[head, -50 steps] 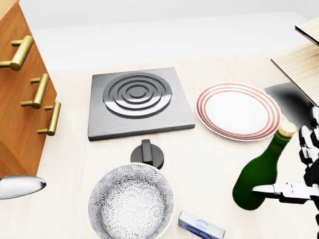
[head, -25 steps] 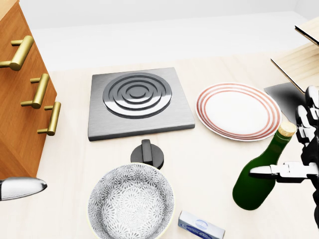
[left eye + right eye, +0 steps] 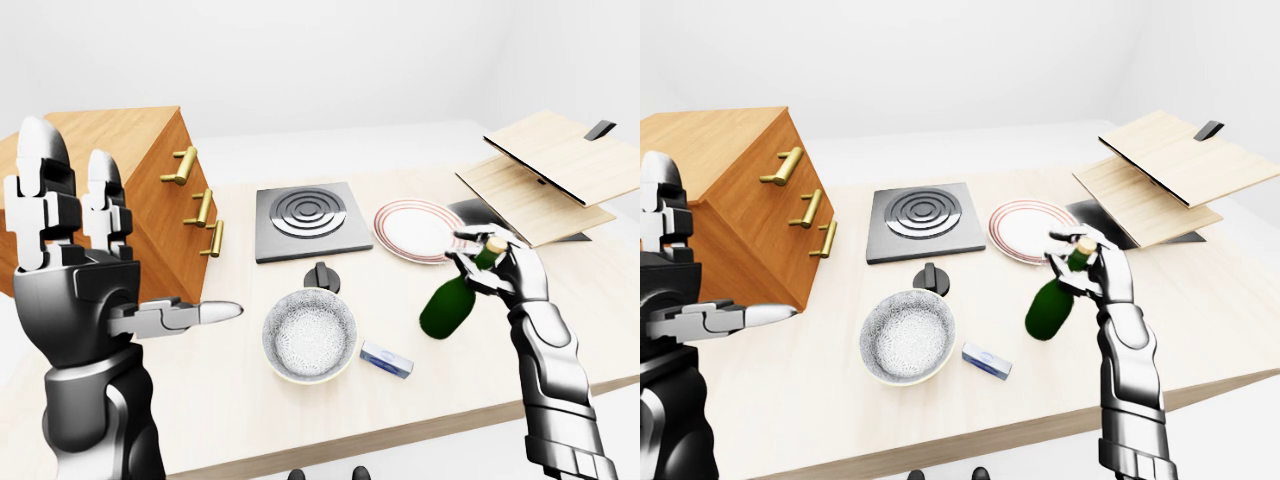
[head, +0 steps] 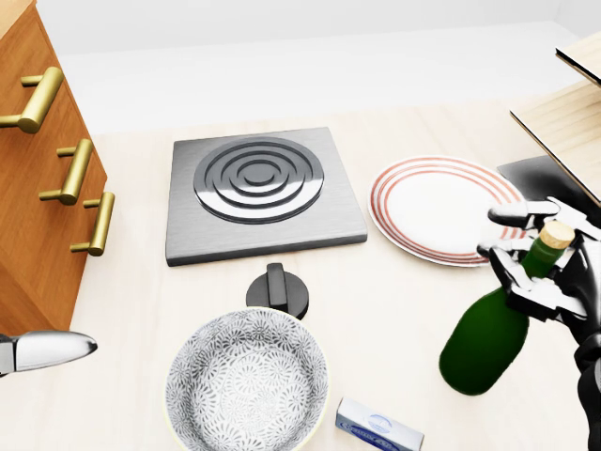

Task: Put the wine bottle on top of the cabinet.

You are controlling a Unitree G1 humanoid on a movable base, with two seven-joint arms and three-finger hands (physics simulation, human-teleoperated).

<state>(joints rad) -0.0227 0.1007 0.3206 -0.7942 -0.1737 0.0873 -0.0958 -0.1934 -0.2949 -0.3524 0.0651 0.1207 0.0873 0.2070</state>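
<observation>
In the left-eye view, the left hand (image 3: 75, 270) is standing raised and spread wide beside the wooden cabinet (image 3: 130, 190), holding nothing. The right hand (image 3: 500, 270) is wrapping its fingers round the neck of the green wine bottle (image 3: 450, 305), which is tilting on the table (image 3: 230, 400).

In the head view, the bottle is sitting just below the striped plate (image 4: 449, 209), right of the patterned bowl (image 4: 247, 381).

In the right-eye view, the stove plate (image 3: 919, 220) is lying between cabinet and plate.

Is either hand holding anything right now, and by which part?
The right hand holds the wine bottle by its neck, fingers closed just below the cork. The left hand is open and empty.
</observation>
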